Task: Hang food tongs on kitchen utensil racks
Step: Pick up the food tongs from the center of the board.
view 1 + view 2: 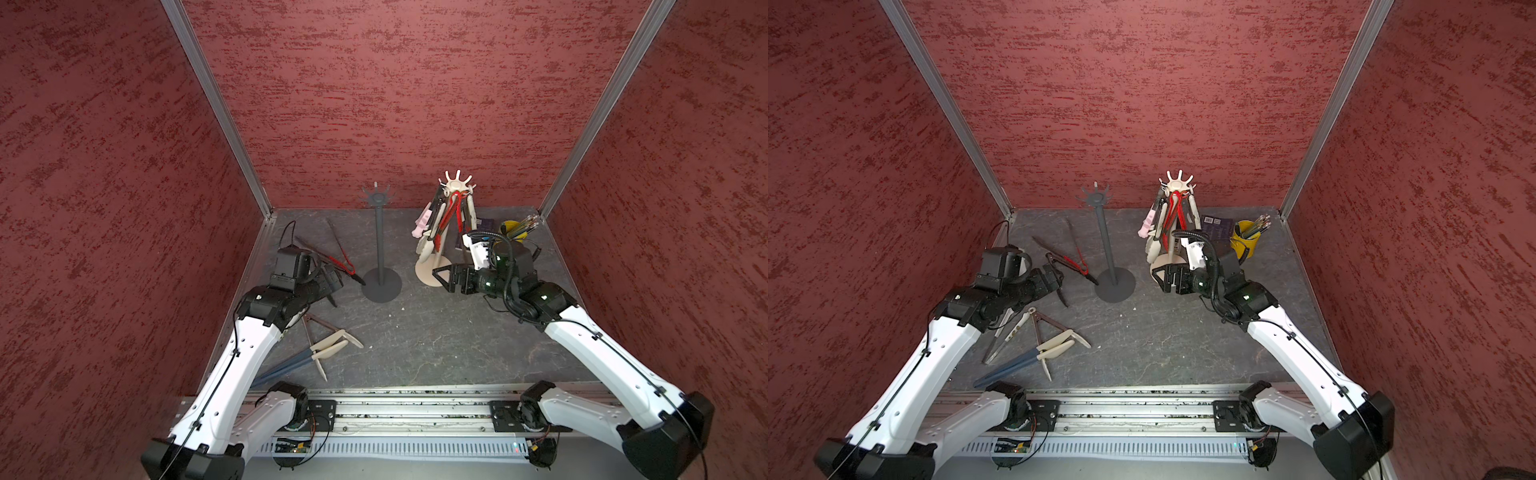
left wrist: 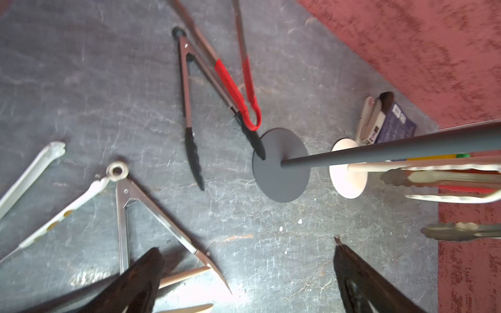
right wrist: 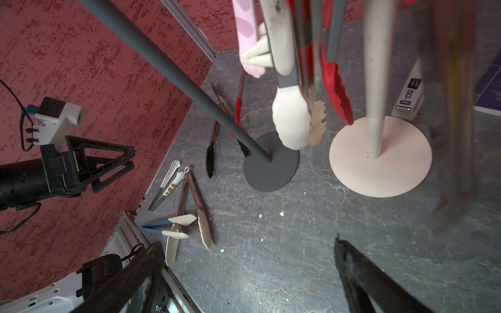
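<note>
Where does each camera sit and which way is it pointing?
Top views: high above the near edge, looking down at the table; left arm, right arm show.
Left wrist: on the left arm, looking down at loose tongs; open left gripper shows.
Right wrist: on the right arm, facing the cream rack; open right gripper shows.
Shared: both wrist views show the grey rack.

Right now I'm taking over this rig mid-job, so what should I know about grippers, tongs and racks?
Left gripper: open, empty, above the loose tongs.
Right gripper: open, empty, near the cream-white rack base.
Done: several hanging tongs on the cream-white rack.
Left: dark grey rack bare; about five loose tongs lie on the table near its base.
</note>
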Tool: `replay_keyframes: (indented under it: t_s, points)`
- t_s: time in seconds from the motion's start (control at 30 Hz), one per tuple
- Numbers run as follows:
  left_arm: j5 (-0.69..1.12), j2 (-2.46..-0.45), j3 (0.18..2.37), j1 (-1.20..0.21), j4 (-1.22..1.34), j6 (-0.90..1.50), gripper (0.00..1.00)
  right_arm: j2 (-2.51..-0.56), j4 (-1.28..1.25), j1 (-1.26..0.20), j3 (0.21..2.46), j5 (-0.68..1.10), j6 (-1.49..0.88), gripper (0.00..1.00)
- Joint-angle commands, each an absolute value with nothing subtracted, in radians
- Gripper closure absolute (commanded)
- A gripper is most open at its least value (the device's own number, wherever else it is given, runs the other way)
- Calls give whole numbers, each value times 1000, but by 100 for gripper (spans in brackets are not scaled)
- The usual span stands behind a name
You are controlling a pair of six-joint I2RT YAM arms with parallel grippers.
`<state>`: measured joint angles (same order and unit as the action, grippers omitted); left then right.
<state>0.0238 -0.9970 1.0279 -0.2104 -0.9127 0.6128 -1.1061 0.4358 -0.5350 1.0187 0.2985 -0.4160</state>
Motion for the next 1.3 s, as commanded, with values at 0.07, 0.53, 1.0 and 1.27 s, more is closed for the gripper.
replay_keyframes:
  t_s: [0.07, 0.53, 1.0, 1.27]
  points:
    - [66, -1051, 1041, -160, -982, 631, 4, -1130, 492, -597, 1057, 172, -373, 0]
    - [114, -1217, 1012, -60, -897, 591, 15, -1228, 563, -868, 1137, -136, -327, 3]
    - [74, -1505, 1101, -43, -800, 550, 25, -1295, 565, -1012, 1164, -249, -359, 8]
    - [36, -1689, 1206, -41, -773, 535, 38, -1292, 539, -1029, 1160, -235, -386, 8]
